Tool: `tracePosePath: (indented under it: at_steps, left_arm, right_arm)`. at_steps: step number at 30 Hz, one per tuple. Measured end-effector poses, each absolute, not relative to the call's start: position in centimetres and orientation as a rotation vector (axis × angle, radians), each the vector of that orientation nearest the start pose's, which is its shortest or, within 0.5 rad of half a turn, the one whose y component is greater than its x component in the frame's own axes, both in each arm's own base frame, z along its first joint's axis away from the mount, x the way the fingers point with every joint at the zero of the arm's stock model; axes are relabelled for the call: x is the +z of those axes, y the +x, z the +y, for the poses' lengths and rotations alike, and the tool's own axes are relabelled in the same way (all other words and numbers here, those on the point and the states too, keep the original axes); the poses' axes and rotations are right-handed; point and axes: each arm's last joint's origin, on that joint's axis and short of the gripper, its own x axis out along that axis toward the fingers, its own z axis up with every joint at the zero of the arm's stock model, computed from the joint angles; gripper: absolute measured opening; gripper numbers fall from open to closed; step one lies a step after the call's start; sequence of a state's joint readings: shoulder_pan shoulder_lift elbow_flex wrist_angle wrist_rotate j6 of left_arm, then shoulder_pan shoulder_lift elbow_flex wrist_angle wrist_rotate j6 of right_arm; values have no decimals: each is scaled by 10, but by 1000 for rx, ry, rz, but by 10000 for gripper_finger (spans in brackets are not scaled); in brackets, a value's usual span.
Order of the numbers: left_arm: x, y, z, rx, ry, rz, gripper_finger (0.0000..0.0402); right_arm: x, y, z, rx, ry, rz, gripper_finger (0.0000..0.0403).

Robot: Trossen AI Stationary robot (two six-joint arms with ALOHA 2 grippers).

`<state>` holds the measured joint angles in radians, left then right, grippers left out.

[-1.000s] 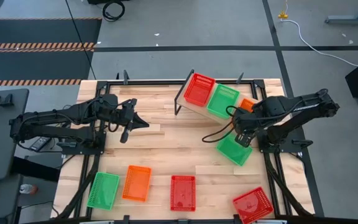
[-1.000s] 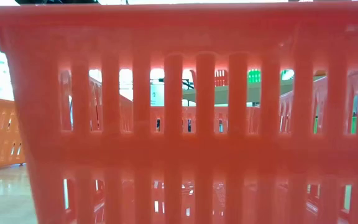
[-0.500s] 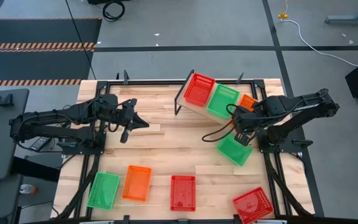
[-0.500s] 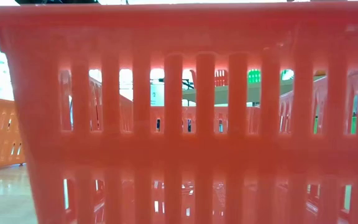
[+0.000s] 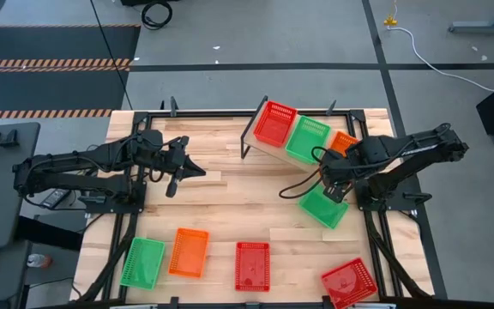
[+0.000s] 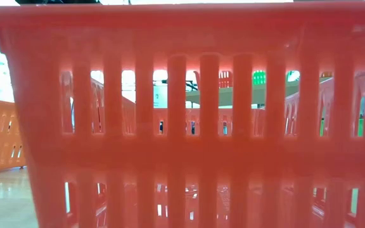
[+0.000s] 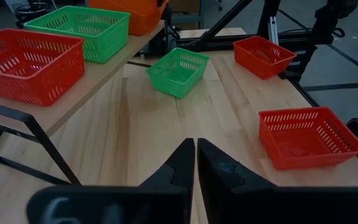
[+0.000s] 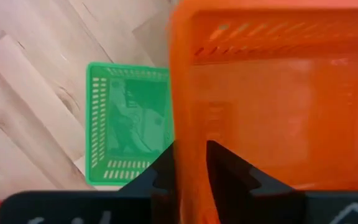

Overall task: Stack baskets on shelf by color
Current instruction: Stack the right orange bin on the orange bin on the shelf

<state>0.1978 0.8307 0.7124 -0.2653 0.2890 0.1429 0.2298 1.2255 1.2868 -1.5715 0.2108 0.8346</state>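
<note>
The shelf (image 5: 260, 148) stands at the table's far side with a red basket (image 5: 274, 123) and a green basket (image 5: 307, 139) on it. At its right end is an orange basket (image 5: 343, 142), and my right gripper (image 5: 333, 178) is shut on it, pointing steeply down. Below it a green basket (image 8: 129, 124) lies on the table. My left gripper (image 5: 181, 172) hovers shut over the table's left half, holding nothing. Near the front edge lie a green basket (image 5: 142, 262), an orange one (image 5: 188, 252) and two red ones (image 5: 252, 266) (image 5: 348, 282). My right gripper has the orange basket's side wall (image 8: 188, 134) between its fingers, one finger (image 8: 225, 168) inside the basket and one (image 8: 165, 171) outside. It comes from above, pointing down. The wall fills the gap. Whether the basket rests on the shelf I cannot tell.
The red basket (image 6: 182, 126) at the front edge fills the low view; the shelf's baskets show only through its slots. A black frame rail (image 5: 376, 249) runs along the table's right edge. Bare wood (image 5: 238, 206) lies between the two arms.
</note>
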Motion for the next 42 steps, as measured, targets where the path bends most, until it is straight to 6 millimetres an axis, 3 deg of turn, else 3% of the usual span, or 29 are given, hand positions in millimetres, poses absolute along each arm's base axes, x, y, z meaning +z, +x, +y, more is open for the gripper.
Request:
tracePosePath:
  at_steps: [14, 30, 42]
  left_arm:
    - [293, 179, 27, -117, 49, 366, 28]
    - [293, 179, 27, -116, 49, 364, 25]
    - [293, 179, 27, -116, 49, 364, 19]
  right_arm:
    - [330, 174, 35, -577, 379, 1369, 136]
    - [333, 168, 35, -546, 408, 1365, 137]
    - [338, 160, 36, -510, 544, 1380, 132]
